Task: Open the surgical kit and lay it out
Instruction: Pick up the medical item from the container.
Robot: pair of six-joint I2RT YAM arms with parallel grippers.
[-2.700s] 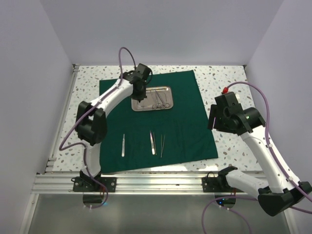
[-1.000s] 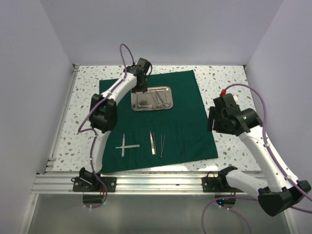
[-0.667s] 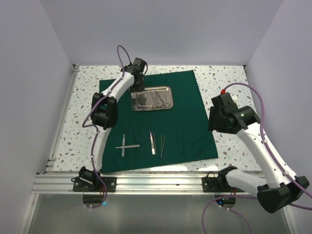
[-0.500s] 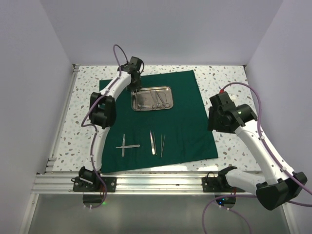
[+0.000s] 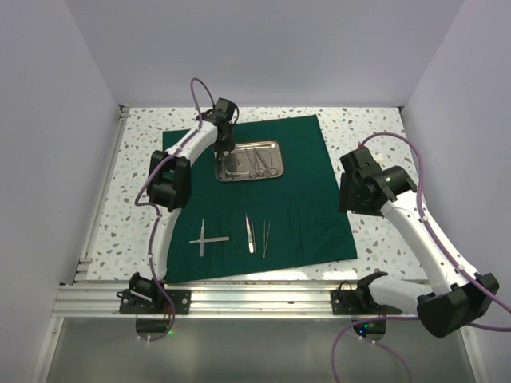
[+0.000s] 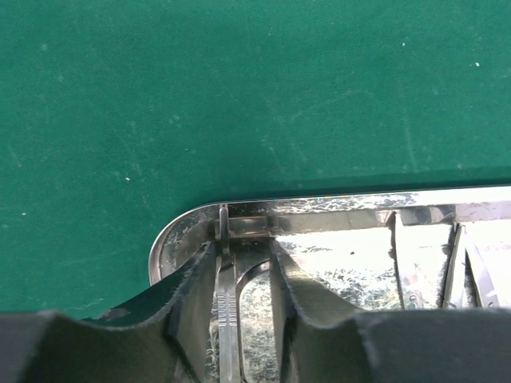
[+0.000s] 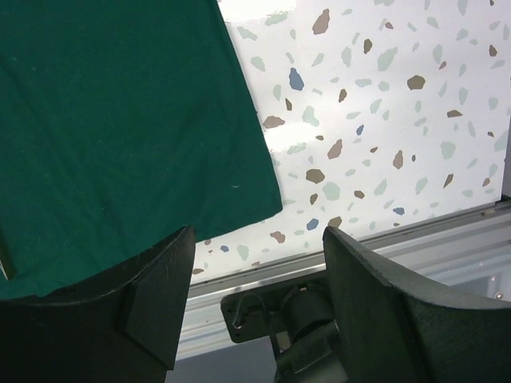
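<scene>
**Reaching into the tray's left end for a slim instrument**

Noted dark green cloth (image 5: pixel 307 207), spread flat under the steel tray (image 5: pixel 249 179) and well beyond it on every side. Found right gripper (image 7: pixel 257 233) well right of the tray and nearer the arm bases, by the cloth's right edge, fingers spread wide, nothing between. Found left gripper (image 6: pixel 246 247) down inside the tray's left end, jaws parted either side of a slim silver instrument (image 6: pixel 226 311), with a gap on one side; not yet pinching.

Judged it light, stiff, slick on polished steel and lying flat; best taken across the ribbed shank. Watch the tray's rim just beside it, and the ring-handled clamps (image 5: pixel 262 162) toward the tray's middle.

Counted four pieces laid out on the tray's near side: crossed pair (image 5: pixel 204 238), tweezers (image 5: pixel 250 233), thin piece (image 5: pixel 266 238).
</scene>
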